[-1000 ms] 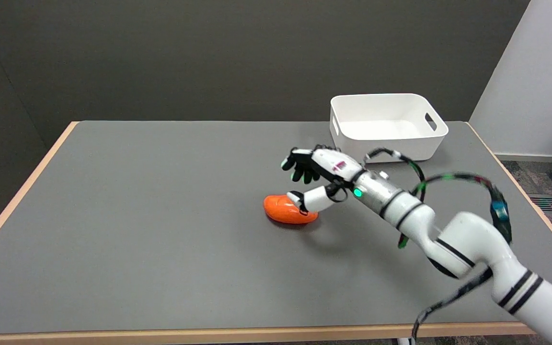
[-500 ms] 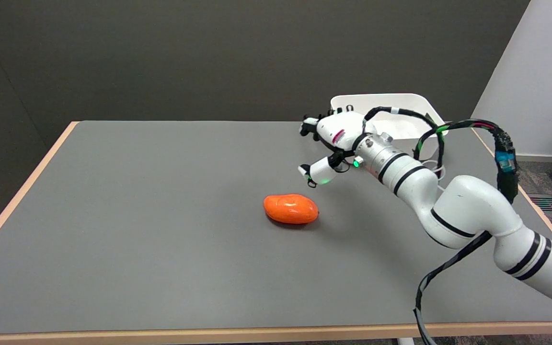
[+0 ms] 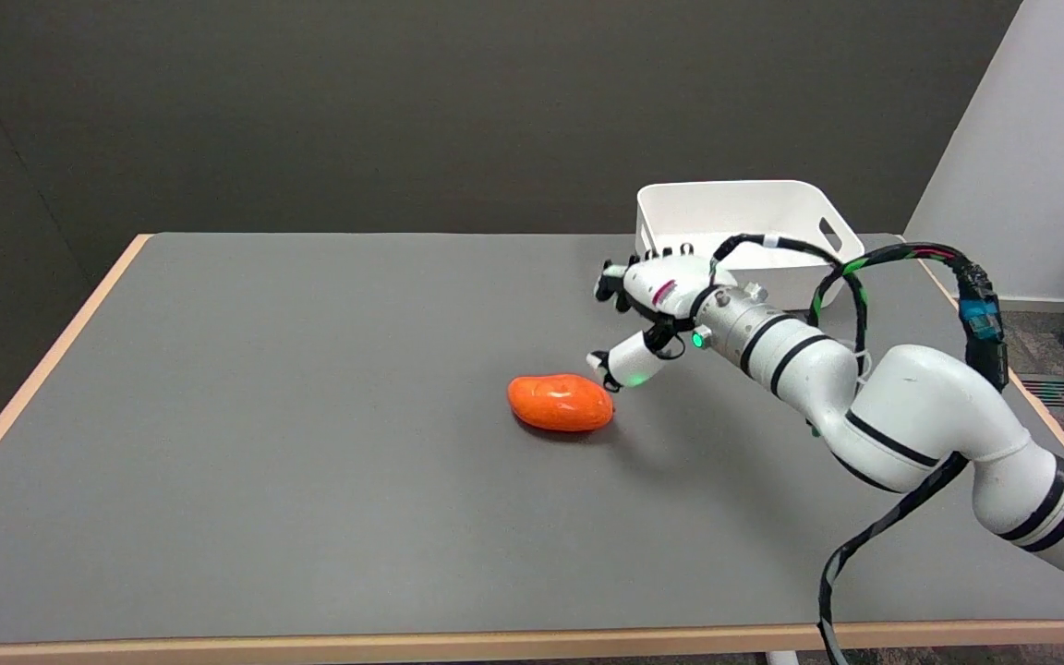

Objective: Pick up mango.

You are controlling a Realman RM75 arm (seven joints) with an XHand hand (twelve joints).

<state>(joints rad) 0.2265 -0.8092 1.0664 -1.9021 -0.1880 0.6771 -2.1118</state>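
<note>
Head view: mango (image 3: 560,403), orange, on grey table (image 3: 310,416), frame centre. Right hand (image 3: 647,309) just upper right of it, empty, fingers apart. White bin (image 3: 740,231) upper right.

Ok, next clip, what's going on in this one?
A robot's right hand is reaching over a grey table toward an orange mango. The mango lies flat on the table, not yet gripped. The hand hovers just beyond and to the right of it, holding nothing, with one finger pointing down close to the mango's right end; contact can't be confirmed. A white bin stands at the far right of the table, partly behind the arm.
</note>
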